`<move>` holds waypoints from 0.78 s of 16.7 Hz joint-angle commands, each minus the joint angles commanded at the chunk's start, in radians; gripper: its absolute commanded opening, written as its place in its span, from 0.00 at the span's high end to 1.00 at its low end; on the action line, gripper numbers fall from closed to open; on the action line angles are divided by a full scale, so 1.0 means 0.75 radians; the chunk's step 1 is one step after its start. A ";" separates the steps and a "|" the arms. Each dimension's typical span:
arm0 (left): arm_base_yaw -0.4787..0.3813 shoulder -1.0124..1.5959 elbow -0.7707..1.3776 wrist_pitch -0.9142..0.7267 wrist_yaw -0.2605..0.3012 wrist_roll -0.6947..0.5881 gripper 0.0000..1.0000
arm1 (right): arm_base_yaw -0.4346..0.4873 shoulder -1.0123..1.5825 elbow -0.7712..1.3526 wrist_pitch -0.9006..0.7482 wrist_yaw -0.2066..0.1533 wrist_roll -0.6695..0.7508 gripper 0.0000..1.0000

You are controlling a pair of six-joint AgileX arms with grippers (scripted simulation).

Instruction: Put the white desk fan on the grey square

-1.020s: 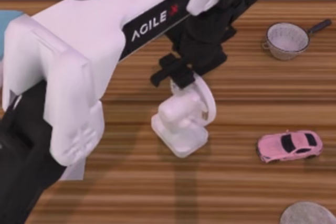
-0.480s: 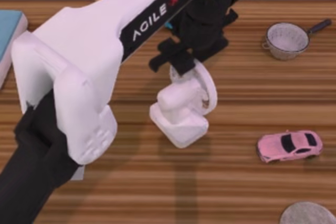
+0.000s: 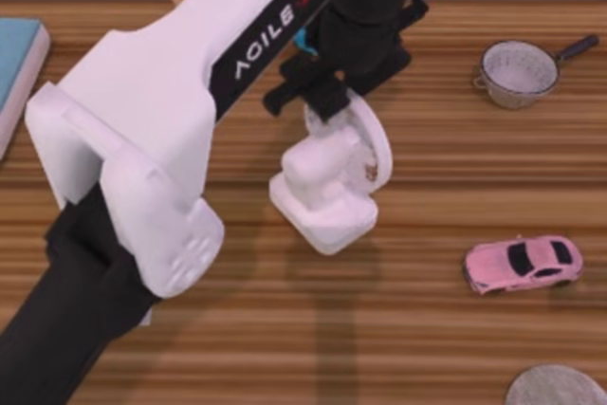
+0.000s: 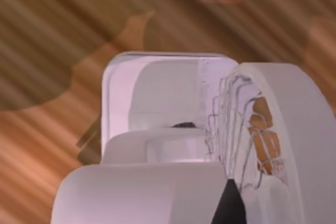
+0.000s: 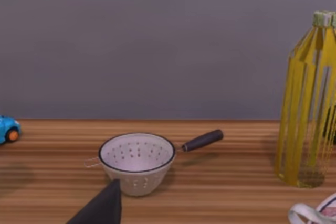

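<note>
White plastic fills our left wrist view: the white desk fan (image 4: 173,129), wire grille beside its bulky housing, square base facing the wood below. From above, our left gripper (image 3: 318,101) is clamped on the fan's round head near the table's middle. A pink toy car (image 3: 523,264) sits to the right, a grey disc (image 3: 558,388) at the near right edge. Farther back, a perforated white colander (image 3: 517,72) with dark handle stands empty. Our right gripper's state: cannot tell.
</note>
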 joint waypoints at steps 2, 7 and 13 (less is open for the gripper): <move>0.000 0.000 0.000 0.000 0.000 0.000 1.00 | 0.000 0.000 0.000 0.000 0.000 0.000 0.00; 0.012 -0.002 -0.032 0.015 0.017 0.080 1.00 | 0.000 0.000 0.000 0.000 0.000 0.000 0.00; 0.138 -0.195 -0.379 0.129 0.117 0.607 1.00 | 0.000 0.000 0.000 0.000 0.000 0.000 0.00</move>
